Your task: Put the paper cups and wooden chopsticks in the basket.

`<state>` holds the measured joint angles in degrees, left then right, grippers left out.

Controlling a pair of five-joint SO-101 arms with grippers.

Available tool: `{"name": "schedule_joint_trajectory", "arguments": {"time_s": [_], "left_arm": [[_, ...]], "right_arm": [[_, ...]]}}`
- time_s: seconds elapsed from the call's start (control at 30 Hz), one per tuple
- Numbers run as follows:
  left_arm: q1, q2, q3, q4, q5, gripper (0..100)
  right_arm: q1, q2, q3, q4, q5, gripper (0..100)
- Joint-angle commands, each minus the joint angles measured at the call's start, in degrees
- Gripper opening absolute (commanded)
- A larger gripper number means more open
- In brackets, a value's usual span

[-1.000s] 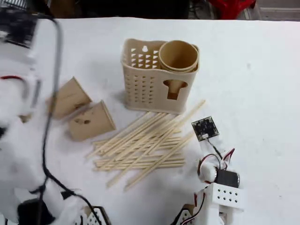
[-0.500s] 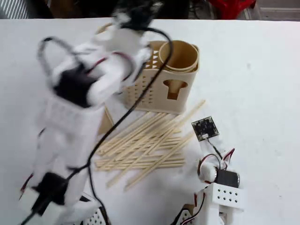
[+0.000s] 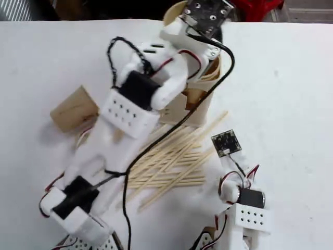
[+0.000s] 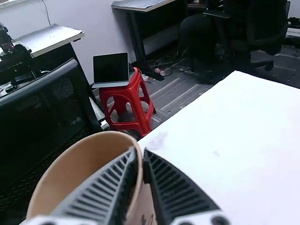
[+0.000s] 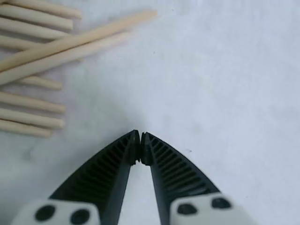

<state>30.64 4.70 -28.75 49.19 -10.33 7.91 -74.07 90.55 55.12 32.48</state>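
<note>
Between the pressed-together fingers of the left gripper (image 4: 140, 157), one wall of a paper cup (image 4: 79, 164) is pinched at the rim, so the cup hangs from the jaws with its mouth tilted back toward the wrist. Directly beneath gripper and cup sits the basket (image 3: 202, 107), largely hidden under the arm. Letting go looks to depend on the cup hanging over the basket's opening and not past its far wall, which I cannot tell. Peeking from the basket are what look like two more cups' rims (image 3: 212, 72). Two more cups lie on their sides on the table (image 3: 281, 78), beside and under the left arm. That makes at least five cups. Farther off, the right gripper (image 5: 139, 140), jaws closed on nothing, hovers just off the tips of the chopsticks (image 3: 171, 161), whose long axes run across its view. It is the nearer arm to them. At least eight show, the pile too overlapped to count exactly
</note>
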Motion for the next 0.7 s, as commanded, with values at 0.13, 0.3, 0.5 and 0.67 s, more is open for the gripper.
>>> {"name": "schedule_joint_trajectory", "arguments": {"time_s": [0.13, 0.3, 0.5, 0.67], "left_arm": [[0.8, 4.7, -2.5, -2.5, 0.4, 2], [0.8, 5.6, -2.5, 0.5, 0.4, 2], [0.7, 5.5, -2.5, 4.1, -0.3, 9], [0.7, 5.4, -3.3, 5.6, -3.7, 9]], "right_arm": [[-1.7, 0.2, -0.3, -0.7, 0.1, 2.1], [-1.7, 0.2, -0.3, -0.7, 0.1, 2.1], [-1.7, 0.2, -0.3, -0.7, 0.1, 2.1], [-1.6, 0.2, -0.3, -0.7, 0.1, 2.1]]}}
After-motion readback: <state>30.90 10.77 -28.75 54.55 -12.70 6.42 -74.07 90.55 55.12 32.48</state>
